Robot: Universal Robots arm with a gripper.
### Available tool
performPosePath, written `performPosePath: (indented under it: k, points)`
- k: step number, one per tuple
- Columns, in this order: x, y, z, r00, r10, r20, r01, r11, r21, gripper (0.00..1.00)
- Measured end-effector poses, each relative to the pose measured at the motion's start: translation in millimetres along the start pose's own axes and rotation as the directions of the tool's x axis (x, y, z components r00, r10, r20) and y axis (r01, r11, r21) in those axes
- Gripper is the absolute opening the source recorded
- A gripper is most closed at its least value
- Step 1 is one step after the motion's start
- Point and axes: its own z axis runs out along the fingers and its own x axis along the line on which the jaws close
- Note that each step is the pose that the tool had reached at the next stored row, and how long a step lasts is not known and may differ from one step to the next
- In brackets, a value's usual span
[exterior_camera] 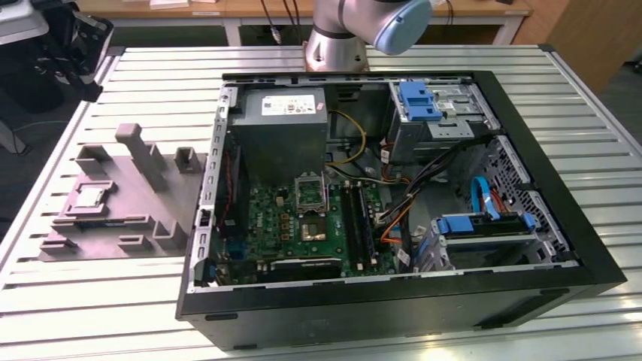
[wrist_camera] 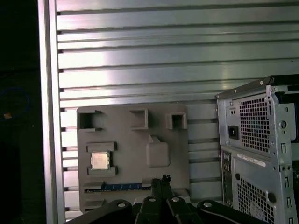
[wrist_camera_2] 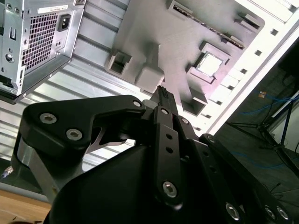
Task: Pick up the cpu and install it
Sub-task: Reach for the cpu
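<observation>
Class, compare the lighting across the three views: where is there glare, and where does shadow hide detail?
Exterior view: even light on the table, but the inside of the computer case is dimmer. Second wrist view: glare whitens the cpu top and the table slats beside the tray. First wrist view: bright bands streak the slats, and beyond the table edge all is dark.

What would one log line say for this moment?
cpu: in grey tray, untouched | gripper: shut, empty, apart from cpu | stage: not yet picked
</observation>
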Motion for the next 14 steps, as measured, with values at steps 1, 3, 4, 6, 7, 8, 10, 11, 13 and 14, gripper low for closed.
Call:
performPosePath:
  k: [1, 3, 4, 6, 7, 8, 10, 11, 13, 14]
  points:
    - [0.6, 0.0, 0.1, 1.0, 0.0, 0.0, 0.0, 1.0, 0.0, 0.11]
    - [1.8, -0.1, 0.1, 1.0, 0.0, 0.0001, 0.0, 1.0, -0.0001, 0.11]
    - [2.3, -0.2, 0.1, 1.0, 0.0, 0.0, 0.0, 1.0, 0.0, 0.11]
    - [3.5, -0.3, 0.2, 1.0, 0.0, 0.0, 0.0, 1.0, 0.0, 0.11]
    - [4.1, -0.3, 0.2, 1.0, 0.0, 0.0001, 0.0, 1.0, 0.0, 0.11]
    - [4.7, -0.4, 0.2, 1.0, 0.0, 0.0, 0.0, 1.0, 0.0, 0.11]
    - [5.9, -0.5, 0.3, 1.0, 0.0, 0.0, 0.0, 1.0, 0.0, 0.11]
    - [6.5, -0.5, 0.3, 1.0, 0.0, 0.0, 0.0, 1.0, 0.0, 0.11]
    - [7.9, -0.6, 0.3, 1.0, 0.0, 0.0001, 0.0, 1.0, 0.0, 0.11]
    - [8.6, -0.7, 0.3, 1.0, 0.0, 0.0, 0.0, 1.0, 0.0, 0.11]
